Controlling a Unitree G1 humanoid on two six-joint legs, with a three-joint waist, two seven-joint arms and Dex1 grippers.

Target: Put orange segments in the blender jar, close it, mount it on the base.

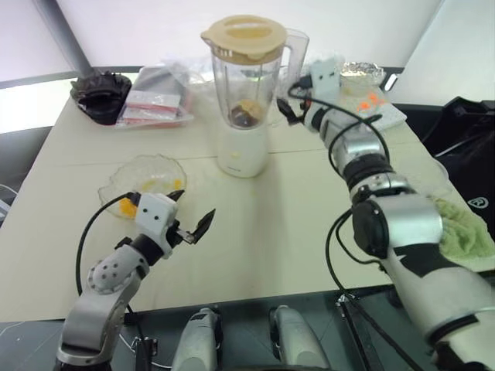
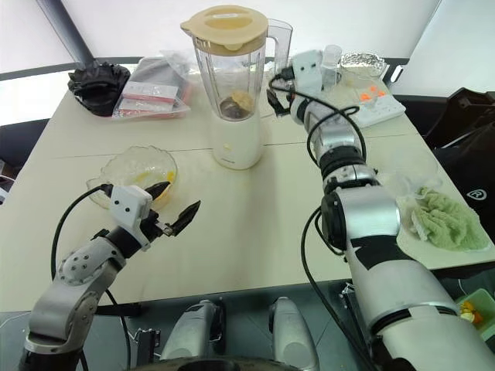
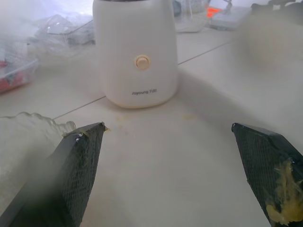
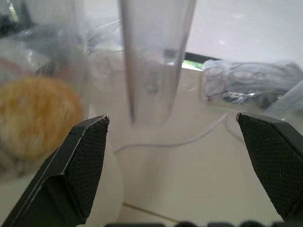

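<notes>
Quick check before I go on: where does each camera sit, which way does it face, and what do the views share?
Head stereo pair: looks forward and down over the table; both arms show.
Left wrist: along the open left gripper toward the base.
Right wrist: along the open right gripper at the blender jar handle.
Shared: the head and right wrist views show the jar.

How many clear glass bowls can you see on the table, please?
1: one glass bowl sits near the left gripper. Others may be hidden.
</notes>
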